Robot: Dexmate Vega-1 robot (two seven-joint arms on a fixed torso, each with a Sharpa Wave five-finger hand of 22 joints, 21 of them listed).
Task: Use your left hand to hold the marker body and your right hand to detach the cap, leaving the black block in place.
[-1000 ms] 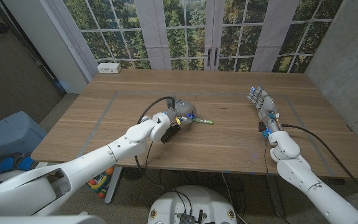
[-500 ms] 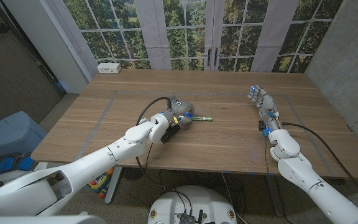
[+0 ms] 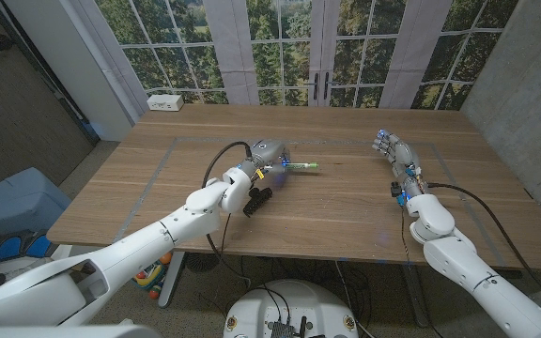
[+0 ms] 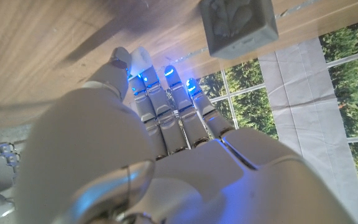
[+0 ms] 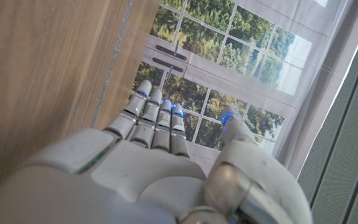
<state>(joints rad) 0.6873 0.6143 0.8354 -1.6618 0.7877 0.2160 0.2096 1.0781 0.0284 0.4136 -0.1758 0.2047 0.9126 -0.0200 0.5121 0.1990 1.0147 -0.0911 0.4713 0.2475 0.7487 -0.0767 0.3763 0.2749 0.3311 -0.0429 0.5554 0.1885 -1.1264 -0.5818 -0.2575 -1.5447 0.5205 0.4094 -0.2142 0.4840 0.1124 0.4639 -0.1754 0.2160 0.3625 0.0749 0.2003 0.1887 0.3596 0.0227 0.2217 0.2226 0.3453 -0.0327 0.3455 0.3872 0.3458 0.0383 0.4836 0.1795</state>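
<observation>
Near the middle of the pale wooden table (image 3: 346,202), the white left hand (image 3: 269,160) has closed around one end of a slim green marker (image 3: 301,167). That end is hidden between thumb and fingertips; the free end pokes out toward the table's centre, and whether it still touches the wood cannot be told from the head view. Where the cap meets the body is too small to make out. Just on the near side of the left wrist lies a small black block (image 3: 257,196), fully in view beside the forearm. The left wrist view shows the palm side of the fingers (image 4: 166,106) lit blue at the tips, with the grasp itself in view between thumb and fingertips; a grey cube with a moulded face (image 4: 236,25) stands on the wood beyond them.

Well apart, toward the table's right side, the right hand (image 3: 394,153) holds nothing, its fingers (image 5: 157,115) straight and close together and the thumb set off to one side. Bare wood lies between the two hands. A small white box (image 3: 164,102) sits at the far left corner by the windows.
</observation>
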